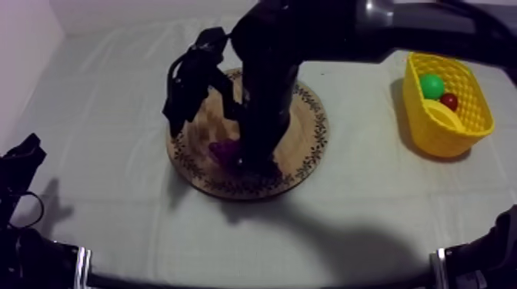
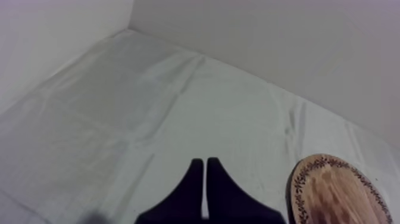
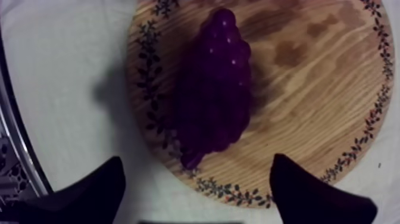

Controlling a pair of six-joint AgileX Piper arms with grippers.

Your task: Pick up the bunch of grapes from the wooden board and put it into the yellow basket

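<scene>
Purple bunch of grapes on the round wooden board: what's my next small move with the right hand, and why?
Probably lower the right hand straight down. Its black fingers stand open above the purple bunch of grapes, which lies between them, untouched, on the round wooden board; they look too high to close yet.

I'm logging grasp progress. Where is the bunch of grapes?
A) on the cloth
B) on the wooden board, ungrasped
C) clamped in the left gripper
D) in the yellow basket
B: the bunch of grapes lies on the wooden board, the right gripper open over it.
</scene>
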